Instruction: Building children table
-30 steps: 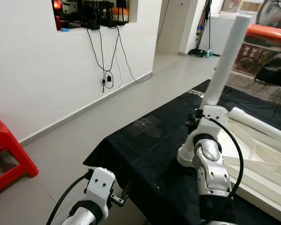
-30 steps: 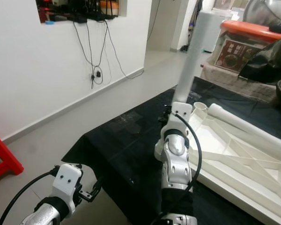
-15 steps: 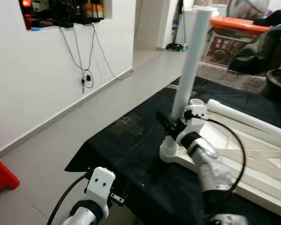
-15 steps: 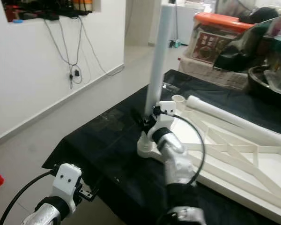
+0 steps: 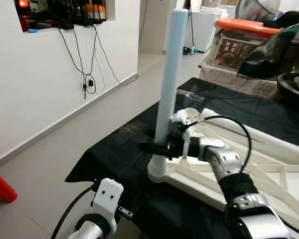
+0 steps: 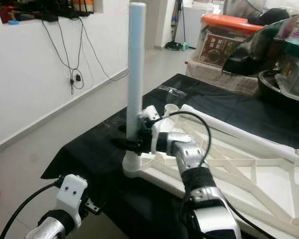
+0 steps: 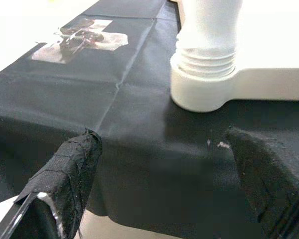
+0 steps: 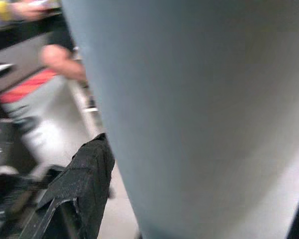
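White leg, eye views: long white plastic tube leg [image 5: 168,74], tilted and already in the socket a second ago, now upright in corner socket [image 5: 158,172] of flat white tabletop frame [image 6: 269,184], near edge of black cloth [image 5: 114,159]. Likely seating or screwing.
Right gripper [image 5: 162,148]: clamped low on the leg.
Left wrist view: left gripper [image 7: 164,199] apart, idle, facing the threaded socket, not touching.
Right wrist view: leg between black fingers [image 8: 82,179].

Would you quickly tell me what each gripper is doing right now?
Left gripper: open, holding nothing, near the table corner.
Right gripper: shut on the upright leg.
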